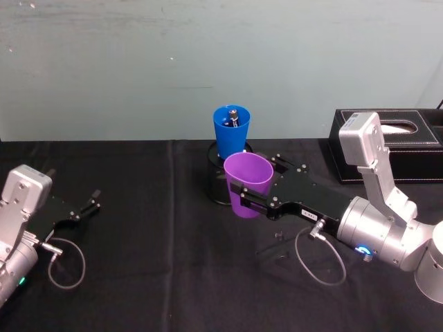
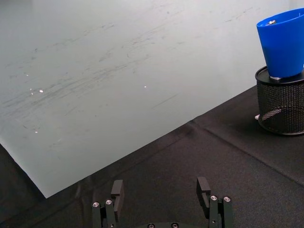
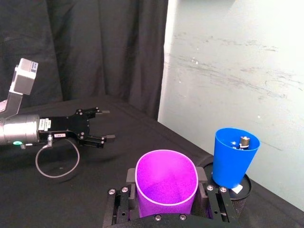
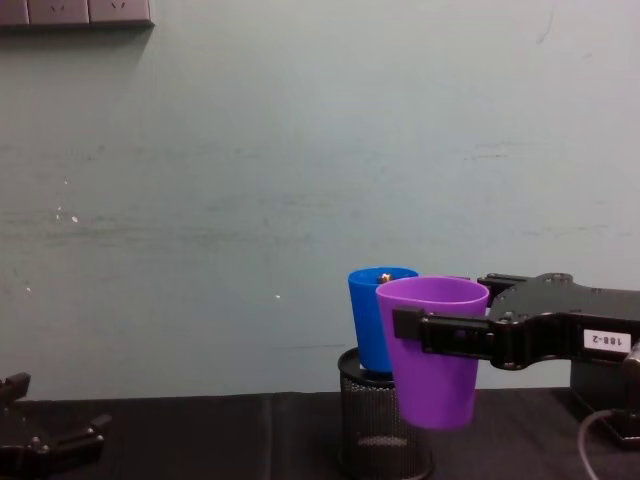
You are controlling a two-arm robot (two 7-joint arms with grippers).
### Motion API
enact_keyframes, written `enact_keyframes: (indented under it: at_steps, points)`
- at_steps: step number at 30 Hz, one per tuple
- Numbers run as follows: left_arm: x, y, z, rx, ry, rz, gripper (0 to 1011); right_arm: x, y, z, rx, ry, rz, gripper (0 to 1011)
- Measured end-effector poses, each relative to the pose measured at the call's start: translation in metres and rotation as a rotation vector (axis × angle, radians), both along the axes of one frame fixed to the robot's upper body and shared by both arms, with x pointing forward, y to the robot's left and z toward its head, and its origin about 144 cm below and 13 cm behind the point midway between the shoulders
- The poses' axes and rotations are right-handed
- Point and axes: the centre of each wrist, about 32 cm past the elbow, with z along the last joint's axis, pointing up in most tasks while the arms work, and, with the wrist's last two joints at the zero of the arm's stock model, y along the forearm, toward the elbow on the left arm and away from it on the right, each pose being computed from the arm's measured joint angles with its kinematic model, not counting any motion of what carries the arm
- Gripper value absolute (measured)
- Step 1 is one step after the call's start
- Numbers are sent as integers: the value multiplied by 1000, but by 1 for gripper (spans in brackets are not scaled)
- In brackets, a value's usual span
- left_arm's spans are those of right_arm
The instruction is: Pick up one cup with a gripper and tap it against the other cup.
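Right gripper [image 1: 243, 200]: clamped on the purple cup [image 1: 247, 178], held above the table [image 1: 152, 263].
Blue cup [image 1: 230, 131]: standing on the upturned mesh holder [image 1: 214, 181], just behind purple's rim.
Left gripper [image 1: 90, 205]: fingers spread, well apart.

Setting: robot test lab, a bench setup. Evidence: counter [image 1: 138, 228] draped in plain black cloth; bare, scuffed pale-green wall [image 4: 300, 150] behind it; black curtain [image 3: 95, 47] hung beside the wall; wall sockets [image 4: 75, 10] at upper left of chest view. Two silver arms over the counter: left gripper [image 1: 93, 200] at lower left of head view, right gripper [image 1: 243, 199] at centre, clamped on a purple cup [image 1: 248, 181]. Office items: black tissue box [image 1: 387, 149] at right, wire-mesh pen holder [image 2: 280, 102].
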Motion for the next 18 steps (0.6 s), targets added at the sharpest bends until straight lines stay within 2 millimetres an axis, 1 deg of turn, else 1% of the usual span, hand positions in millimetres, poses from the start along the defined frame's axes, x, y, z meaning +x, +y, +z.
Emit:
enact_keyframes:
  at_steps: [18]
  points:
    - [0, 0, 0, 0, 0, 0, 1000, 0, 0, 0, 0, 0, 0, 726]
